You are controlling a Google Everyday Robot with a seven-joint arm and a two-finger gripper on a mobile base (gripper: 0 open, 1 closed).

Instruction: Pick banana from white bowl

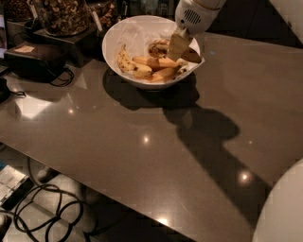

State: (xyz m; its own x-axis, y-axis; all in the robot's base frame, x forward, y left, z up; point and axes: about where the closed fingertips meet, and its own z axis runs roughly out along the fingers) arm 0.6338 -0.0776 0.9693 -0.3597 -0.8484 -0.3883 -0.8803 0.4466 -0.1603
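The pincer (179, 46) hangs inside the white bowl (108, 38), at its 3 o'clock side; whether it is open or closed, I cannot tell. The nearest banana (154, 62) lies in the bowl at 8 o'clock from the pincer, with its long axis from 9 to 3 o'clock.

jar of nuts (61, 14) and black box (34, 59) at the brown table's (142, 160) far edge, cables (45, 210) below.
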